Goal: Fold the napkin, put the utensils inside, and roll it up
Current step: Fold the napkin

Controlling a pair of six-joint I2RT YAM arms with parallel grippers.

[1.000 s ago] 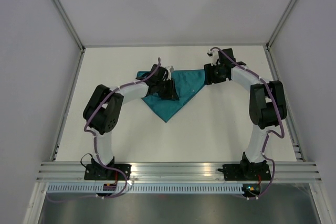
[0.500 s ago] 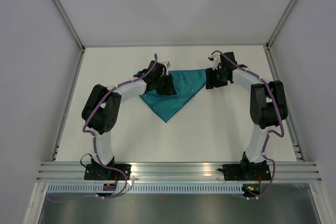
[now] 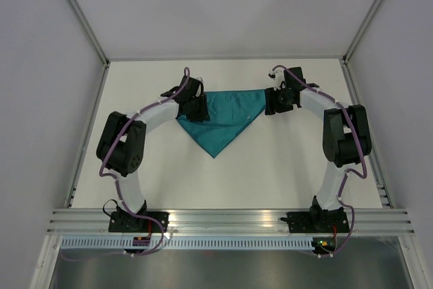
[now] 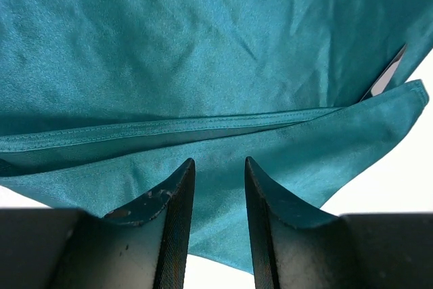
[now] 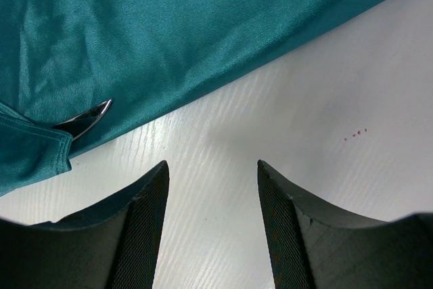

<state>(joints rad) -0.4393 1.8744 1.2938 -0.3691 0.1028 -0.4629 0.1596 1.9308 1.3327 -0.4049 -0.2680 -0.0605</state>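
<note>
The teal napkin (image 3: pixel 225 116) lies folded into a triangle, long edge at the back and point toward me. It fills the left wrist view (image 4: pixel 203 45), where a hemmed fold edge runs across. A shiny utensil tip (image 5: pixel 86 119) pokes out from under the cloth near its right corner, and it also glints in the left wrist view (image 4: pixel 385 76). The rest of the utensils is hidden inside the fold. My left gripper (image 3: pixel 200 106) (image 4: pixel 219 162) stands open just above the napkin's left corner, with cloth under the gap. My right gripper (image 3: pixel 270 102) (image 5: pixel 212 164) stands open over bare table beside the right corner.
The white table (image 3: pixel 284 160) is bounded by a raised rail at the left (image 3: pixel 91 126) and at the right (image 3: pixel 365 126). Grey walls close off the back and both sides. Both arm bases sit on the metal bar at the near edge (image 3: pixel 230 221).
My left gripper has drawn back leftward off the middle of the napkin to its left corner, its jaws a little wider. The cloth it covered now lies flat. The right arm has barely shifted.
</note>
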